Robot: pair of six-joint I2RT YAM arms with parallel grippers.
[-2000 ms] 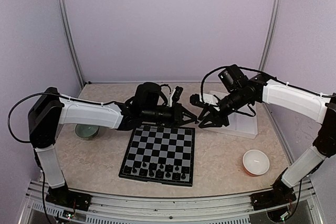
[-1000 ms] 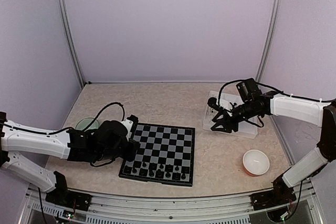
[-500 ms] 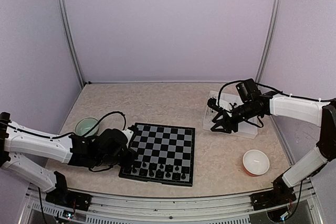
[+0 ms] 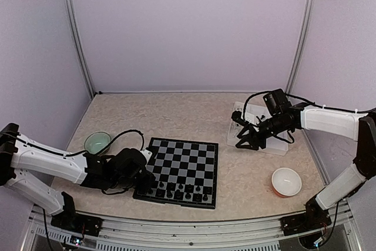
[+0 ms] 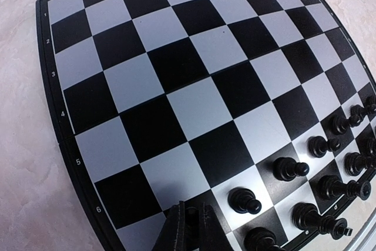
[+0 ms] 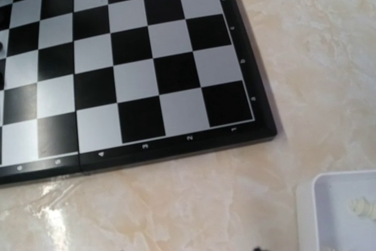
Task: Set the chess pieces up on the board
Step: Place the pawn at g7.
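Note:
The board (image 4: 185,160) lies at the table's near middle, with several black chess pieces (image 4: 176,192) standing on its two nearest rows. My left gripper (image 4: 148,176) is low over the board's near-left corner. In the left wrist view its fingers (image 5: 176,230) are shut on a black chess piece (image 5: 192,223) just above a dark square, next to a standing pawn (image 5: 244,200). My right gripper (image 4: 242,135) hangs open by the left edge of the white tray (image 4: 276,143), with nothing seen between its fingers. The right wrist view shows the board's corner (image 6: 176,86).
A green bowl (image 4: 97,142) sits left of the board and an orange bowl (image 4: 286,181) at the near right. A white piece (image 6: 364,207) lies in the tray (image 6: 338,216). Metal posts and lilac walls close in the back and sides.
My left arm has swung from the handover at the board's far edge round its left side to the near-left corner, with the piece still in its jaws. The right gripper drew back to the tray.

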